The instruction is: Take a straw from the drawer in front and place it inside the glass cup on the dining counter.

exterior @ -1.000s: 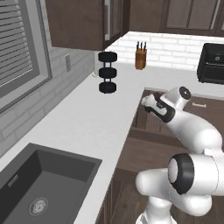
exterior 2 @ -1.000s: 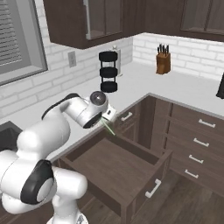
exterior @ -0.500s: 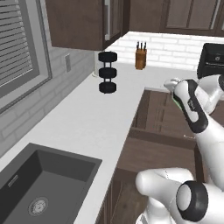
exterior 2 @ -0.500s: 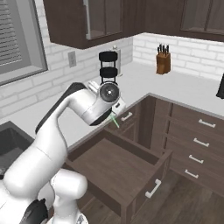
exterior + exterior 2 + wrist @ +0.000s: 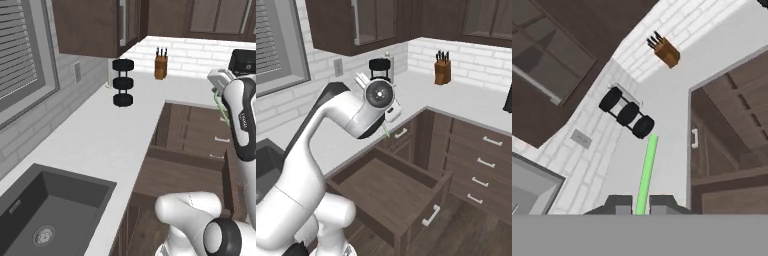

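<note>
Above the open drawer (image 5: pixel 387 196), the raised arm's hand (image 5: pixel 641 205) grips the straw (image 5: pixel 646 174).

**Straw's out, drawer's hanging open**

So the straw (image 5: pixel 646 172) is a thin bright green stick, pinched at its near end between the two dark fingertips (image 5: pixel 618 205) of the gripper (image 5: pixel 637 206) and running straight out from them in the hand view. From the right base view just a short green bit (image 5: pixel 386 131) pokes out below the hand, up in the air above the drawer (image 5: pixel 387 196). The drawer is wide, shallow, dark brown, pulled out, with a plain brown floor and a small silver bar handle (image 5: pixel 431 216).
</note>
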Available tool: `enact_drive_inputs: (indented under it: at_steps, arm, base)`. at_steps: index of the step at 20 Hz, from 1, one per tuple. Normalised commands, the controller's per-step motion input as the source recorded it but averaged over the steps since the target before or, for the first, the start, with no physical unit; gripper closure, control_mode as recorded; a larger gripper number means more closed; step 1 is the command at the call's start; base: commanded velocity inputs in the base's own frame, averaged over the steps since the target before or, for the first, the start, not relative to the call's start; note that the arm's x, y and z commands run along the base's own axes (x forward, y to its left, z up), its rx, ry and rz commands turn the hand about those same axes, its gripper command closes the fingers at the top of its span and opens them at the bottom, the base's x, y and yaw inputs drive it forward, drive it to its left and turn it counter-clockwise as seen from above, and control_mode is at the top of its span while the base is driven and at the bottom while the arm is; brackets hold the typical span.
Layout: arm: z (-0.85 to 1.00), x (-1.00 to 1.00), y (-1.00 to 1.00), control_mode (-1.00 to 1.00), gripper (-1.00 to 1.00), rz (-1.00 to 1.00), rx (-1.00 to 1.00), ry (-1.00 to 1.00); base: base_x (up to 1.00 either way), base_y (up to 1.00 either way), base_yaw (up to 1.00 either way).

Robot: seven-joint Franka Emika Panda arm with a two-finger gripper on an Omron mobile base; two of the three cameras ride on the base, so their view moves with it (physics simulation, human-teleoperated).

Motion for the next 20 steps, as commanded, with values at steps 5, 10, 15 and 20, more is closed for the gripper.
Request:
enact_drive_inputs:
  at_steps: [5,10,15,20]
  arm:
    - [0.15,-0.14,0.0,1.0,1.0,-0.11,0.0,0.0]
    - [0.0,0.0,0.0,1.0,1.0,0.0,0.0,0.0]
    - [0.0,0.0,0.0,1.0,1.0,0.0,0.0,0.0]
    - [0.0,0.0,0.0,1.0,1.0,0.0,0.0,0.0]
  base:
    - [-0.35,0.0,-0.08]
    - [-1.0,0.0,-0.27]
    - [-1.0,-0.06,-0.37]
    - [-0.5,-0.04,-0.77]
